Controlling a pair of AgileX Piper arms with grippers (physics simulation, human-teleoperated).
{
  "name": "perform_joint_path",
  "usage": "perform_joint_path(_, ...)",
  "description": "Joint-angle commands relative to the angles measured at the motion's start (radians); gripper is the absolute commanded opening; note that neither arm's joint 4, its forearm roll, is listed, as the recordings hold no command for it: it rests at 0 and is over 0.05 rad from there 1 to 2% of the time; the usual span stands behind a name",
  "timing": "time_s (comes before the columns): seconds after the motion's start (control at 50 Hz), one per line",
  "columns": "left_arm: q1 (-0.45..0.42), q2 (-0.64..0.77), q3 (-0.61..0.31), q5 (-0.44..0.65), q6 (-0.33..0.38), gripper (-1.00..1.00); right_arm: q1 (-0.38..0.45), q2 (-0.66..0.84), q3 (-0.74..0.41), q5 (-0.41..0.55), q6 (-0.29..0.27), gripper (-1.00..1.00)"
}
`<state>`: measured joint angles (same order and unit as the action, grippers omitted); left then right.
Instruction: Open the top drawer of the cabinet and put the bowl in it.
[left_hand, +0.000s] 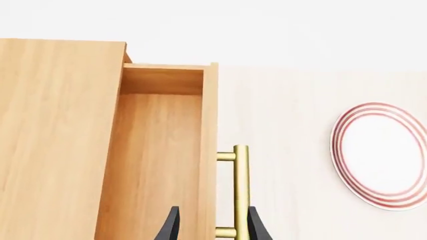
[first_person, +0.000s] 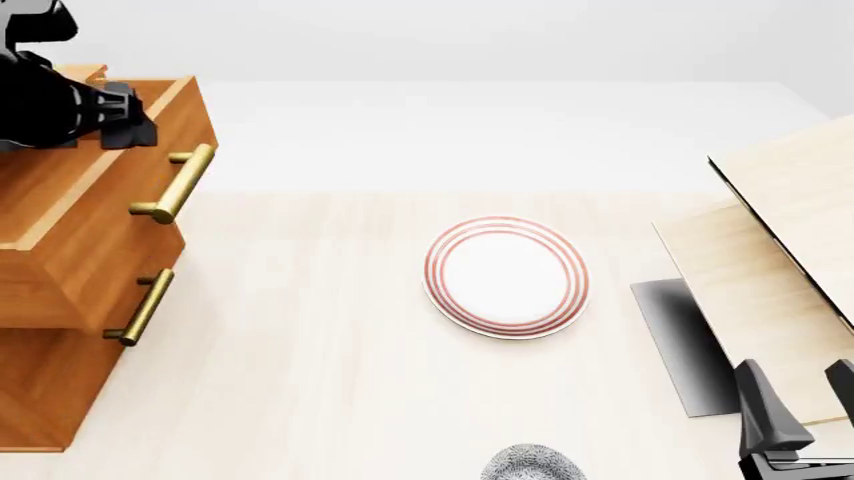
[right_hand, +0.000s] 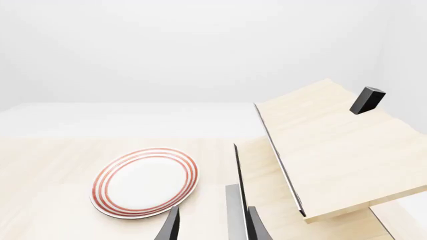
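Observation:
The cabinet (first_person: 54, 300) stands at the table's left edge. Its top drawer (left_hand: 157, 150) is pulled out and its inside is bare. My left gripper (left_hand: 215, 227) is open above the drawer's front edge. One finger is over the inside and the other is just past the brass handle (left_hand: 241, 190). The handle also shows in the front view (first_person: 175, 184), with my left arm (first_person: 80, 105) above it. The speckled bowl (first_person: 531, 466) sits at the table's near edge, partly cut off. My right gripper (first_person: 805, 405) is open and empty at the near right, apart from the bowl.
A white plate with red rings (first_person: 507, 277) lies mid-table. Pale wood boards (first_person: 781, 250) lean at the right over a dark grey slab (first_person: 681, 345), with a small black block (right_hand: 367, 100) on top. A second drawer handle (first_person: 140, 305) sits below the open drawer.

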<state>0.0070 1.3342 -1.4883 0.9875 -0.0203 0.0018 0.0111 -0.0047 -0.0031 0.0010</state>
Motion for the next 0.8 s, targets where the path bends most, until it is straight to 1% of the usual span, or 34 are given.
perform_joint_path(0.02,-0.003,0.003,0.041,-0.029,-0.004,1.00,0.000,-0.003,0.001,0.001,0.000,1.00)
perform_joint_path(0.3,-0.001,0.004,0.073,-0.050,-0.005,1.00,-0.001,-0.002,0.001,0.001,0.000,1.00)
perform_joint_path(0.32,-0.008,0.005,0.078,-0.056,-0.014,1.00,0.000,-0.002,0.001,0.001,0.000,1.00)
perform_joint_path(0.44,-0.012,0.011,0.100,-0.072,-0.011,1.00,-0.001,-0.002,0.001,0.001,0.000,1.00)
perform_joint_path(0.58,-0.034,0.025,0.109,-0.087,-0.025,1.00,0.000,-0.002,0.001,0.001,-0.001,1.00)
perform_joint_path(0.8,-0.030,0.026,0.128,-0.100,-0.026,1.00,-0.001,-0.003,0.001,0.001,0.000,1.00)
